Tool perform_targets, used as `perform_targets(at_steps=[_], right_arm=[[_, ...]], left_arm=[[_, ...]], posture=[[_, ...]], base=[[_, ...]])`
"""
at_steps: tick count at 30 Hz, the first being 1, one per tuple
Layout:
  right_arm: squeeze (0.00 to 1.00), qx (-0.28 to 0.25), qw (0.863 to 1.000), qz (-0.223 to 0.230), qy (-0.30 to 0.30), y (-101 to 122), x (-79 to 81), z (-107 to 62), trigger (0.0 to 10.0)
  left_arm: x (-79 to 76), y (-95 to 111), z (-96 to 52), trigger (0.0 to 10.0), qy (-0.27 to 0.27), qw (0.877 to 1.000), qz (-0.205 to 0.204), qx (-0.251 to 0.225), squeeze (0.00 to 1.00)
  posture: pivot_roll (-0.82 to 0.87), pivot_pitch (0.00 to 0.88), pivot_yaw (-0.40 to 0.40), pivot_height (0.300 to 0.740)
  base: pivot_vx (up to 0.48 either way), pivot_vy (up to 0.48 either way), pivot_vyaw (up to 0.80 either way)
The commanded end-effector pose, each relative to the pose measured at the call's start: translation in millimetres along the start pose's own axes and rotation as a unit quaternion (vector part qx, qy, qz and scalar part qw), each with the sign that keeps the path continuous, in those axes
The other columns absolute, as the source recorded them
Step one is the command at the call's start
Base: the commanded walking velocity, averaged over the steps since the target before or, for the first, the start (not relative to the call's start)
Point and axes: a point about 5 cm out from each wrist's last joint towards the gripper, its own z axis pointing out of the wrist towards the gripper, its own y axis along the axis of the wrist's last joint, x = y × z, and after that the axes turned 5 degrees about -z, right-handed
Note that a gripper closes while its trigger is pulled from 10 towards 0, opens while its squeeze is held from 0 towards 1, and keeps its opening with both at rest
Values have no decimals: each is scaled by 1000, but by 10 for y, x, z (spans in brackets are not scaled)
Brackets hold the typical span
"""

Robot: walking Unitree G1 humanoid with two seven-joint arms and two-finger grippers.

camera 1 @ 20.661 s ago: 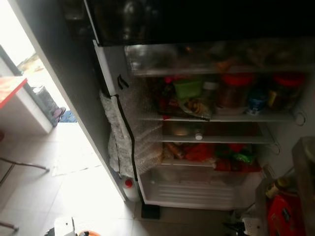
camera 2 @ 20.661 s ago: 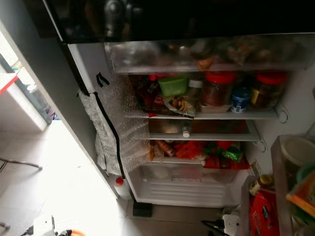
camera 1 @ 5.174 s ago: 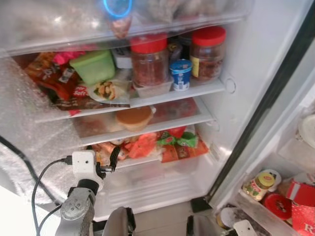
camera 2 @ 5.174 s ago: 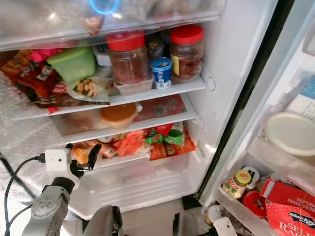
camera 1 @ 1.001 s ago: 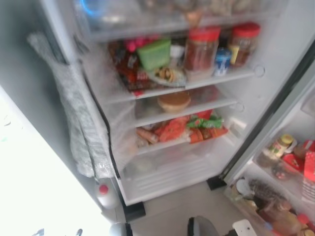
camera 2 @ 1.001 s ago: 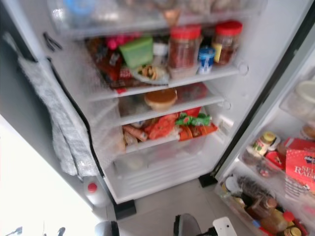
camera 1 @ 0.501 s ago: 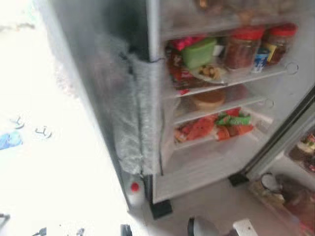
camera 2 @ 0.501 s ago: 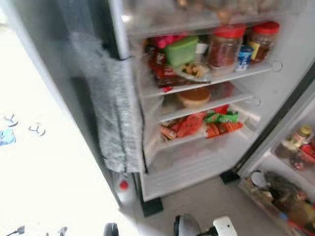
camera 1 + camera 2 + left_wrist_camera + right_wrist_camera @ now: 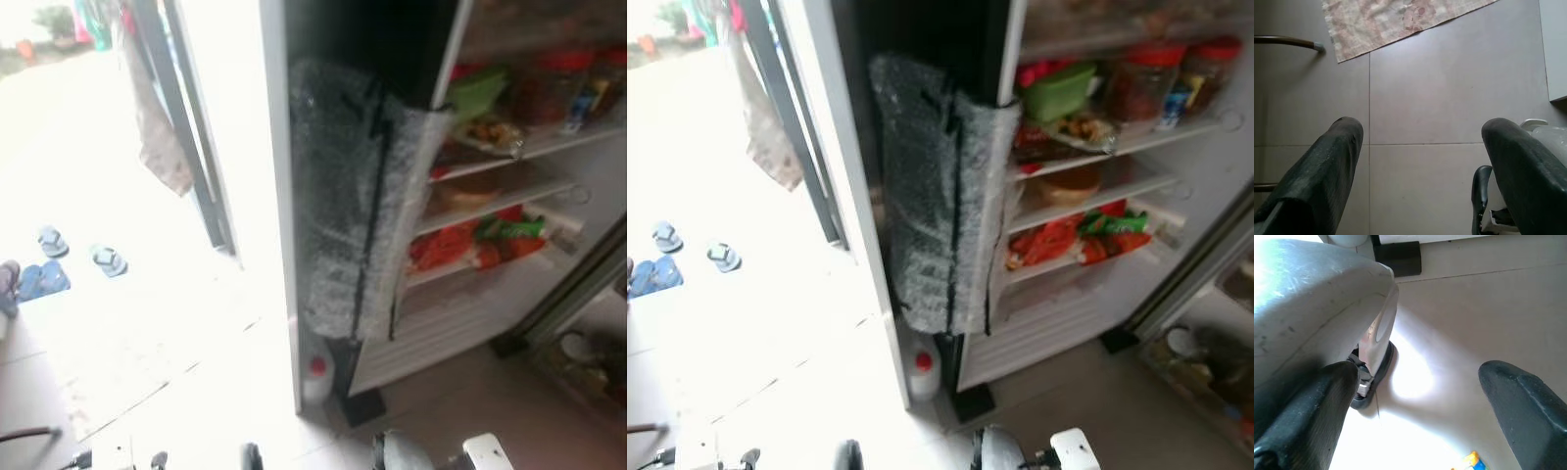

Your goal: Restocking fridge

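The open fridge point(image 9: 1087, 284) stands at the right, blurred. Its shelves carry a green tub point(image 9: 1058, 90), red-lidded jars point(image 9: 1144, 83), an orange bowl point(image 9: 1068, 184) and red and green packets point(image 9: 1063, 240). Bubble wrap point(image 9: 940, 196) with a black cable hangs down the fridge's left side. My left gripper point(image 9: 1422, 132) hangs low over grey floor tiles, open with nothing between its fingers. My right gripper point(image 9: 1418, 374) also hangs open and holds nothing, beside my other arm.
A white bottle with a red cap point(image 9: 923, 374) stands on the floor at the fridge's foot. To the left a bright doorway leads outside, with sandals point(image 9: 686, 250) on the floor. A patterned rug point(image 9: 1396, 19) and a chair leg point(image 9: 1288, 41) lie on the tiles.
The whole picture has swung to the left: the fridge now sits at the right edge, and the doorway and sandals show more fully. The camera moved, not the things.
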Motion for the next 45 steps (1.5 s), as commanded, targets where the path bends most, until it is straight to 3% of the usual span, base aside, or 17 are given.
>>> perform_targets(at_steps=[1,6,22,45], right_arm=[[0,-5,1000,0,23,22,131,39,10000],[0,-8,1000,6,17,21,128,39,10000],[0,-6,1000,13,10,9,129,39,10000],[0,-8,1000,14,8,20,115,38,10000]], left_arm=[[-35,-46,-11,10000,-3,1000,6,6,0],[-33,-64,-16,10000,-3,1000,5,9,0],[-66,-89,-19,10000,-13,1000,8,13,0],[-74,-147,-30,10000,-16,1000,5,23,0]], posture=[[-36,59,55,624],[-37,56,56,624],[-39,43,57,740],[-34,64,52,740]], base=[[0,0,0],[0,0,0],[0,0,0],[0,0,0]])
